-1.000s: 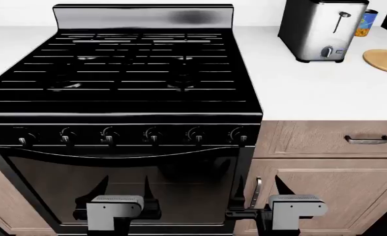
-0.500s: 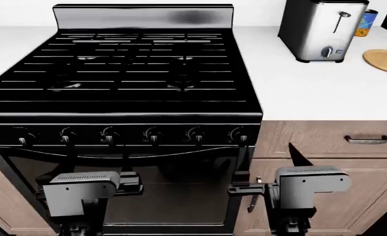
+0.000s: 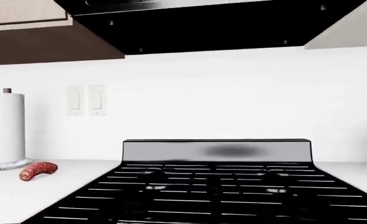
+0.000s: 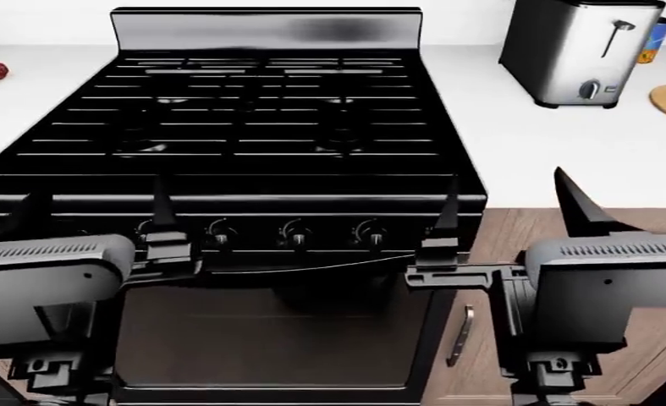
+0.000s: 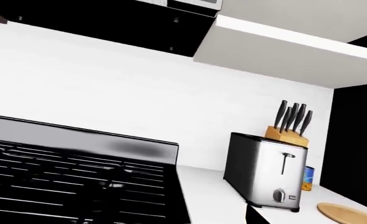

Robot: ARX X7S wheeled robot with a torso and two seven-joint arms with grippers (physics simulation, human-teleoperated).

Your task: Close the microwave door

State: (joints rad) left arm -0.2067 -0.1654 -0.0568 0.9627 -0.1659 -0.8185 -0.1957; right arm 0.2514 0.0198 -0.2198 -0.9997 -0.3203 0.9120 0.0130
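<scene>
Microwave (image 3: 202,23) door beyond frame's edge

Only the microwave (image 3: 202,28) underside shows; its door is cut off.

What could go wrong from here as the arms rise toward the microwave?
1. Both claws, left claw and right claw, sit low by the stove knobs; lifting forward could bump them.
2. The microwave shows only its dark underside above the stove; door position cannot be judged, so contact may miss.
3. The toaster stands near the right arm's path.
</scene>
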